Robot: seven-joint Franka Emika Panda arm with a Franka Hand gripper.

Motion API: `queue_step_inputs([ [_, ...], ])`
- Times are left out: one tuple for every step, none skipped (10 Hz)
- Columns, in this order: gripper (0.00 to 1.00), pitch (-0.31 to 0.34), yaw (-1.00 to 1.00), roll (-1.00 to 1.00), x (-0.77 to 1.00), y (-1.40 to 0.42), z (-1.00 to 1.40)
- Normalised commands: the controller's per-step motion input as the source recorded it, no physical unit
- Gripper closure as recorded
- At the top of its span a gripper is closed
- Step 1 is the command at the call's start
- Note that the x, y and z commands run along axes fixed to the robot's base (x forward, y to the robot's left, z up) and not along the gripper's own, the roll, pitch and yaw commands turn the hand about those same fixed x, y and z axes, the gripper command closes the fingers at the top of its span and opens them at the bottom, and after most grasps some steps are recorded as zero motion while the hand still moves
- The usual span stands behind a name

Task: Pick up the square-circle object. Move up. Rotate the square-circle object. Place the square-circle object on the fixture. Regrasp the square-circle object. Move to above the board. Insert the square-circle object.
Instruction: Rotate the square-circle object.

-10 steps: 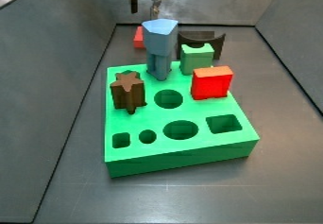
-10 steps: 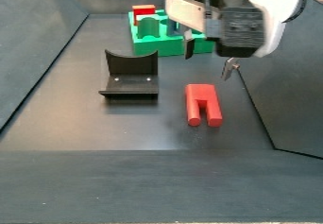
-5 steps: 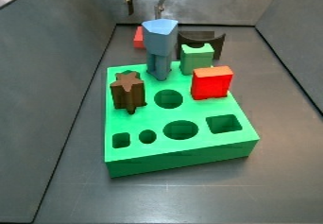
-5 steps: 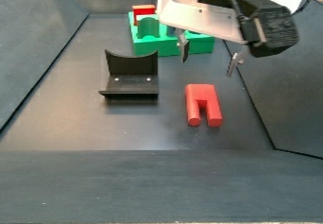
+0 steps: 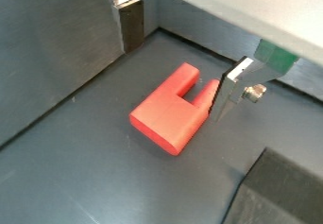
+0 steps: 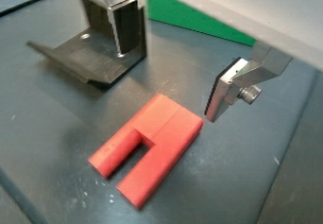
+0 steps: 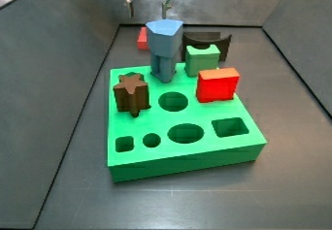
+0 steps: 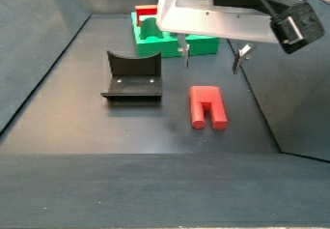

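The square-circle object (image 8: 206,106) is a dull-red piece with a block end and two legs. It lies flat on the dark floor, and shows in both wrist views (image 5: 171,112) (image 6: 145,147) and small in a side view (image 7: 143,38). My gripper (image 8: 211,55) hangs open and empty above it, not touching it. The fingers (image 5: 130,25) (image 6: 229,89) stand wide apart. The dark fixture (image 8: 131,75) stands beside the object, also in a wrist view (image 6: 86,60). The green board (image 7: 182,147) lies beyond it.
On the board stand a grey-blue pentagonal peg (image 7: 162,48), a dark brown star peg (image 7: 130,91), a bright red cube (image 7: 218,83) and a green arch piece (image 7: 201,57). Sloping grey walls (image 8: 45,69) enclose the floor.
My gripper has turned above the red piece, staying open. The piece, the fixture and the board have not moved.
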Motion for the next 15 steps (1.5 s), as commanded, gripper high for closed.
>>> queue_step_inputs([
  [0.00,-0.032,0.46,0.00,0.03,0.00,-0.03],
  [0.00,-0.031,0.30,0.00,0.02,0.00,-0.03],
  [0.00,-0.031,0.22,0.00,0.02,0.00,-0.03],
  [0.00,0.000,0.00,0.00,0.00,0.00,-1.00],
  [0.00,-0.006,-0.04,0.00,0.00,0.00,-1.00],
  [0.00,-0.031,-0.03,-0.01,0.02,0.00,-1.00],
  [0.00,-0.040,-0.02,-0.03,0.03,0.00,-1.00],
  [0.00,-0.047,-0.01,-0.06,0.03,0.01,-1.00],
  [0.00,-0.053,0.00,-0.07,0.04,0.01,-1.00],
  [0.00,-0.056,0.00,-0.09,0.05,0.01,-0.87],
  [0.00,-0.057,0.00,-0.11,0.05,0.01,-0.77],
  [0.00,-0.062,0.00,-0.12,0.05,0.01,-0.67],
  [0.00,-0.074,0.00,-0.13,0.04,0.01,-0.58],
  [0.00,-0.083,0.00,-0.14,0.04,0.02,-0.47],
  [0.00,-0.090,0.01,-0.15,0.03,0.02,-0.39],
])
